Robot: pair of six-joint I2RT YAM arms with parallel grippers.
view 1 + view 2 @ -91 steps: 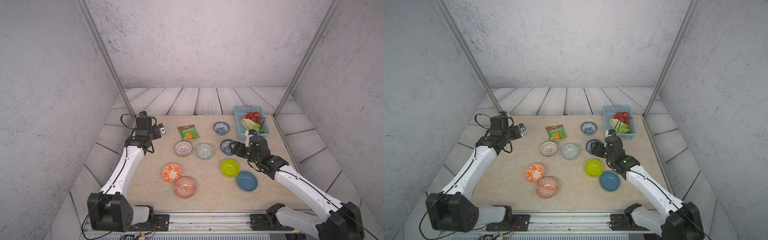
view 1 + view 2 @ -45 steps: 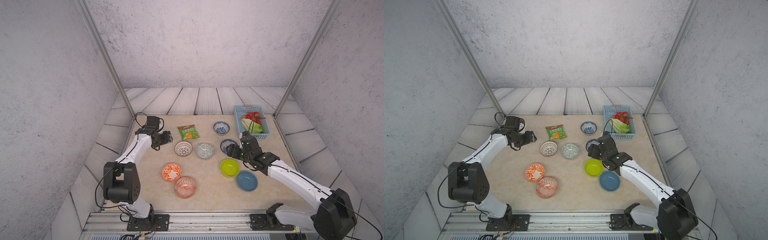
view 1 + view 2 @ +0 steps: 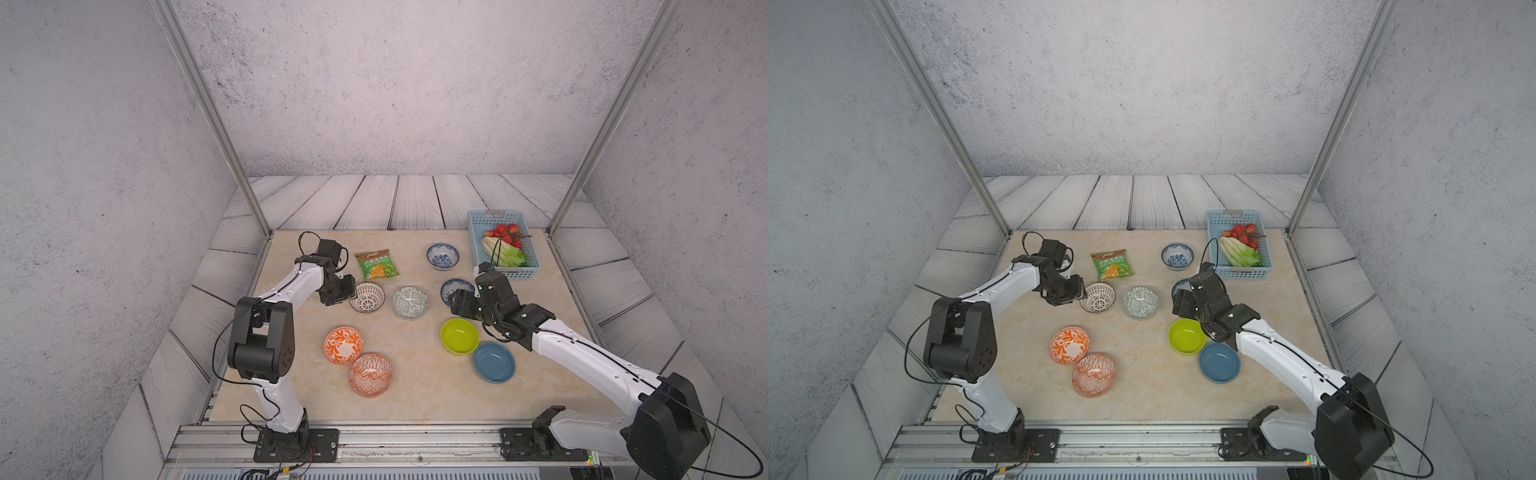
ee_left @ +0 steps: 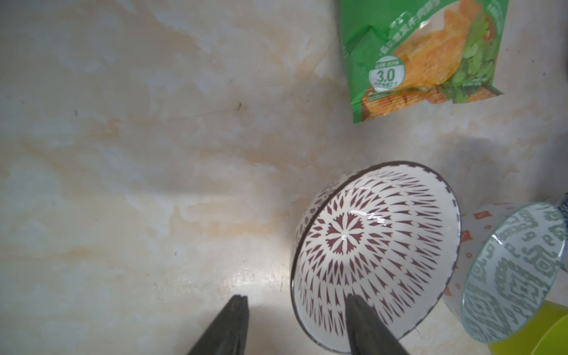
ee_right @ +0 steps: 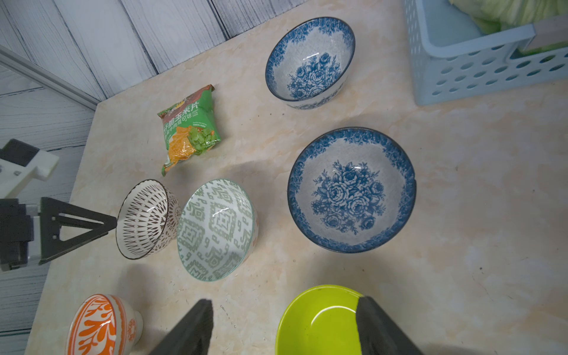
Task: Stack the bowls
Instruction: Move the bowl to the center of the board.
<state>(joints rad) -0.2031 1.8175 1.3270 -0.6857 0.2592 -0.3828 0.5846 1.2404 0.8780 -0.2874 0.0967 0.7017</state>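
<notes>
left pincer [image 4: 295,296]: released, jaws apart astride the near rim of the white dark-latticed bowl [image 4: 378,246]. One finger [image 4: 362,322] is inside it, the other outside over the table [image 4: 123,184]. No squeeze on the wall shows.
right pincer [image 5: 285,301]: released, jaws wide, well above the table near the lime-green bowl [image 5: 319,322]. One finger overlaps its rim in the wrist view but does not touch it.
Place of the white dark-latticed bowl [image 3: 368,297]: left of centre in both top views, just beside the grey geometric bowl [image 3: 410,302] at centre.
Blue-white pair: the far floral bowl [image 3: 443,256] sits upper centre-right. The near floral bowl [image 3: 451,289] lies below it, partly hidden behind the right arm.
Place of the lime-green bowl [image 3: 459,336]: right of centre, with the plain blue bowl [image 3: 494,361] just beside it to the lower right.
Orange-white pair: the leaf-patterned bowl [image 3: 343,345] and the diamond-patterned bowl [image 3: 370,375] sit side by side at lower centre-left.
Stacking: all eight bowls stand singly on the table.
Others: a green snack bag [image 3: 376,264] lies above the white dark-latticed bowl. A light-blue basket [image 3: 515,272] at upper right holds lettuce [image 3: 505,255] and red fruit [image 3: 505,230].
</notes>
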